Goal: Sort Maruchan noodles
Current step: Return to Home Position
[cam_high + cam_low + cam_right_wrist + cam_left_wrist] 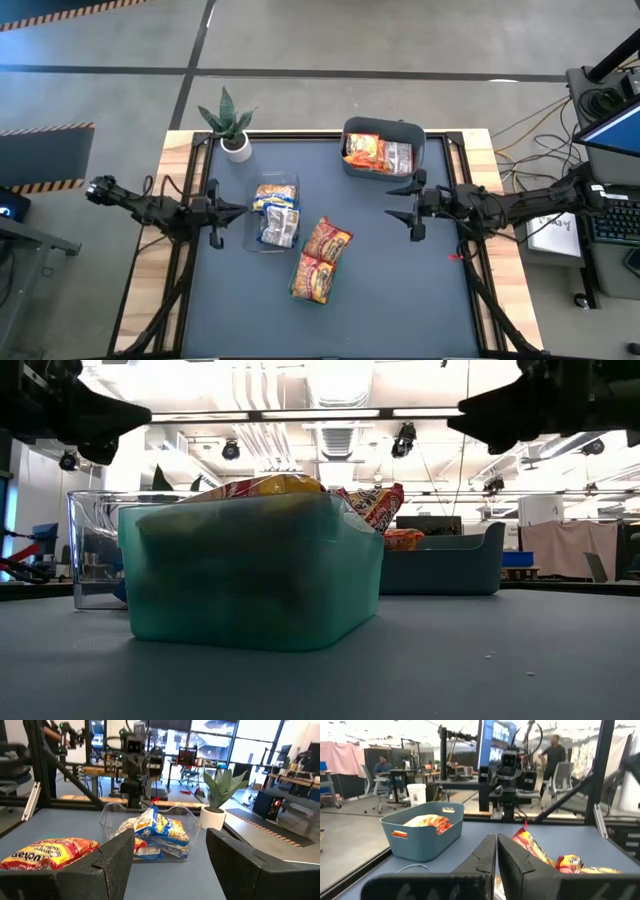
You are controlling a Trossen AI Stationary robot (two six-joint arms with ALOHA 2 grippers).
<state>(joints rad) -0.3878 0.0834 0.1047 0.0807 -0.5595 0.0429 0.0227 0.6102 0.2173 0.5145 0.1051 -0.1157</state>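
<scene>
High view shows no pack loose on the table. Blue noodles fill the clear bin just ahead of the closed left claw, red noodles the green bin between the claws, and orange noodles the grey bin beside the open right claw. Sorting looks done, so both empty arms need only retreat home. Low view mostly hides the blue noodles; right wrist view shows them plainly.
</scene>
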